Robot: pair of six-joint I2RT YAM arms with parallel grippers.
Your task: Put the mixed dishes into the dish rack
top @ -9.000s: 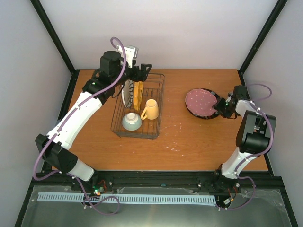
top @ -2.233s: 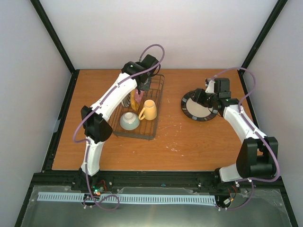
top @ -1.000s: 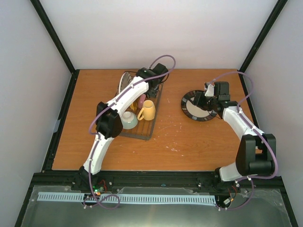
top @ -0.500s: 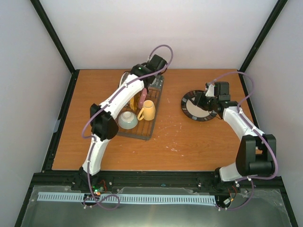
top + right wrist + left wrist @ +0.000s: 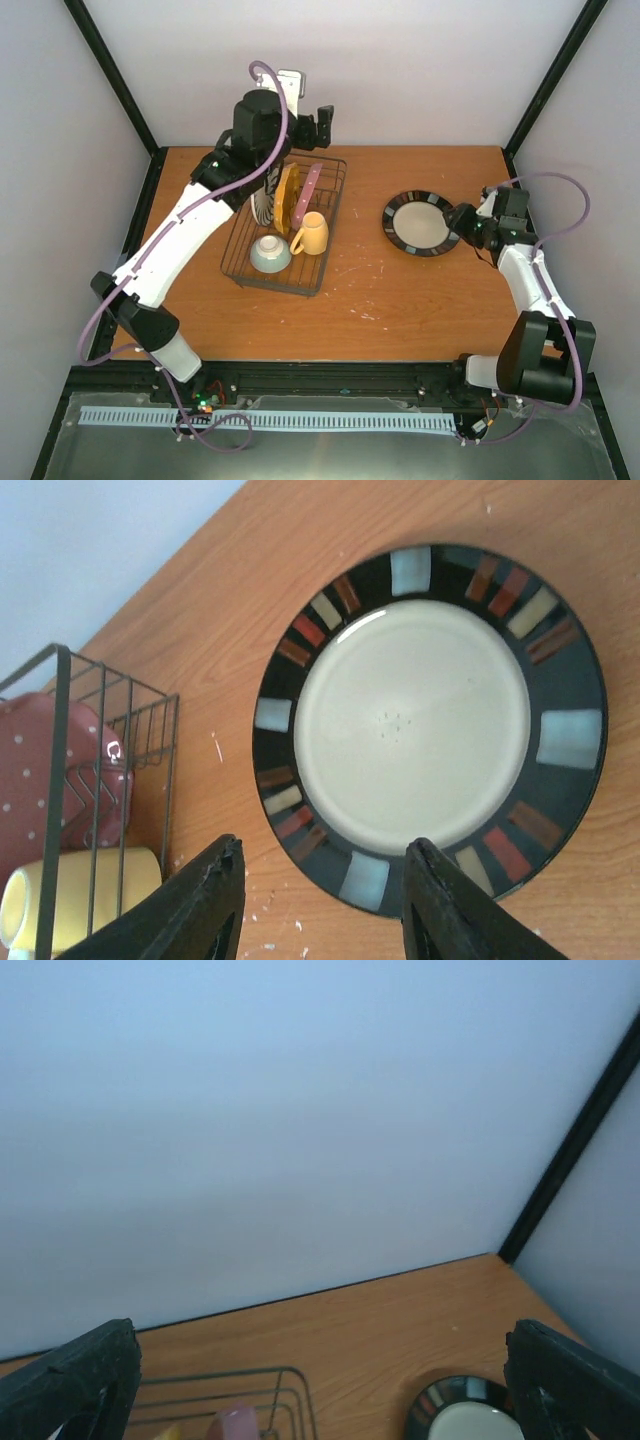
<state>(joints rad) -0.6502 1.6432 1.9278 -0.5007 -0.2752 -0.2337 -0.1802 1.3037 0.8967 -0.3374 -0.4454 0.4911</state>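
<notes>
The dish rack (image 5: 328, 215) holds the striped plate (image 5: 262, 203), the orange-yellow plate (image 5: 288, 196) and the pink plate (image 5: 311, 188) on edge, plus the yellow mug (image 5: 314, 234) and the blue-green bowl (image 5: 271, 255). My left gripper (image 5: 318, 121) hangs high above the rack's far end, wide open and empty; its camera sees mostly white wall. The dark-rimmed beige plate (image 5: 420, 222) lies flat on the table. My right gripper (image 5: 463, 226) sits at its right edge, open, with the fingers (image 5: 200, 910) well above the plate.
The wooden table (image 5: 400, 290) is bounded by black frame posts and white walls. The right wrist view shows the rack's corner (image 5: 110, 730) with the pink plate (image 5: 40, 770) and the mug (image 5: 70, 895) to the left of the beige plate.
My left gripper has opened, let the pink plate stand in the rack, and risen up and back. My right gripper has risen above the beige plate's right edge.
</notes>
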